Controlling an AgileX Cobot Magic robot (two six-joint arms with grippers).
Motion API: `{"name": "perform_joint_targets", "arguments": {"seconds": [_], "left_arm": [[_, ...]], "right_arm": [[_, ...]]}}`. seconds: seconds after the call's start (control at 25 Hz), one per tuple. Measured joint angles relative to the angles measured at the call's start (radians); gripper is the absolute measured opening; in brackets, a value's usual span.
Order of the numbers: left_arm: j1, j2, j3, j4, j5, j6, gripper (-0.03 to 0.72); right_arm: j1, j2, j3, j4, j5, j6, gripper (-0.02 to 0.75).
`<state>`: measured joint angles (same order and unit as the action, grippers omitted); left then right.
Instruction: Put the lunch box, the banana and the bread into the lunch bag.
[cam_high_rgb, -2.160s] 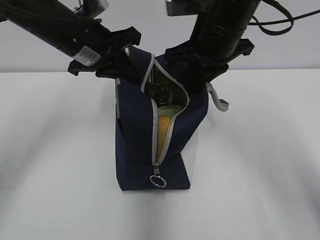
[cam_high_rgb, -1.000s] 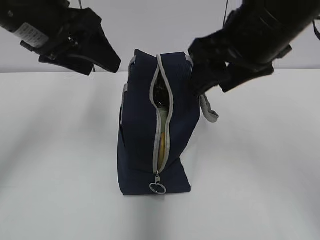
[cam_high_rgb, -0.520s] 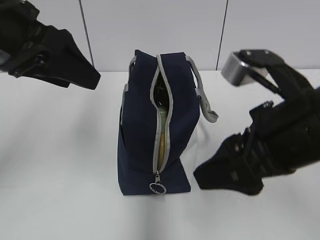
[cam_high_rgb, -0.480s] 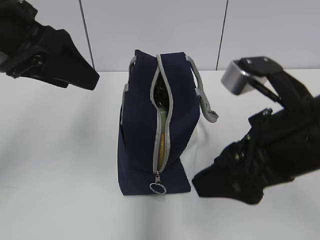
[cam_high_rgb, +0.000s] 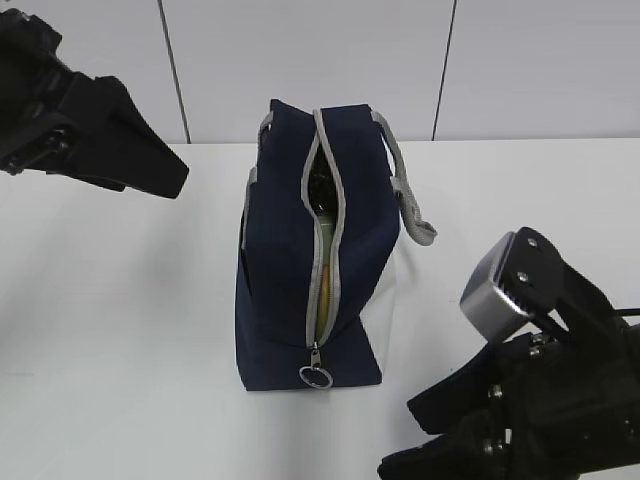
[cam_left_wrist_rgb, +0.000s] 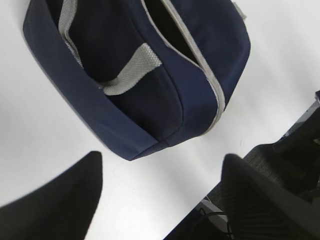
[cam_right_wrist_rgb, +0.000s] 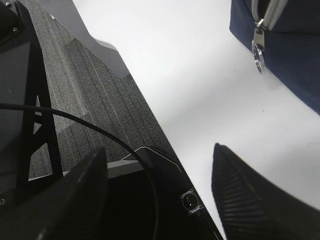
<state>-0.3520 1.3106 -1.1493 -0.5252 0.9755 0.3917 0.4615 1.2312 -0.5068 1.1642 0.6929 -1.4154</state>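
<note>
I am holding my left pincer (cam_left_wrist_rgb: 160, 200) and right pincer (cam_right_wrist_rgb: 160, 195) spread wide, gripping nothing (both clear of it), while the boxy navy-blue fabric lunch bag (cam_high_rgb: 285, 270) is standing half-unzipped on the white surface (cam_high_rgb: 120, 330).

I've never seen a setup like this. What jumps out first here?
A navy-blue lunch bag stands upright mid-table, its grey zipper open, with something yellow showing in the gap. A metal ring pull hangs at its low end. Two black tools flank it empty: the left tool far left, the right tool near right.
</note>
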Motion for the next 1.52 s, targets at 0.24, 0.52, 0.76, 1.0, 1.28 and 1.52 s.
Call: {"name": "perform_joint_targets", "arguments": {"seconds": [0.24,0.52,0.76,1.0,1.28,1.52], "left_arm": [[0.000,0.000,0.000,0.000,0.000,0.001,0.496],[0.000,0.000,0.000,0.004,0.000,0.008,0.496],[0.000,0.000,0.000,0.028,0.000,0.009,0.496],[0.000,0.000,0.000,0.043,0.000,0.009,0.484],[0.000,0.000,0.000,0.044,0.000,0.012,0.461],[0.000,0.000,0.000,0.045,0.000,0.012,0.455]], "right_arm": [[0.000,0.000,0.000,0.201,-0.011,-0.008,0.484],[0.000,0.000,0.000,0.501,-0.023,-0.008,0.485],[0.000,0.017,0.000,0.549,-0.069,-0.090,0.485],[0.000,0.159,0.000,0.494,-0.048,-0.439,0.485],[0.000,0.385,-0.012,0.539,0.034,-0.679,0.485],[0.000,0.529,-0.051,0.628,0.034,-0.876,0.409]]}}
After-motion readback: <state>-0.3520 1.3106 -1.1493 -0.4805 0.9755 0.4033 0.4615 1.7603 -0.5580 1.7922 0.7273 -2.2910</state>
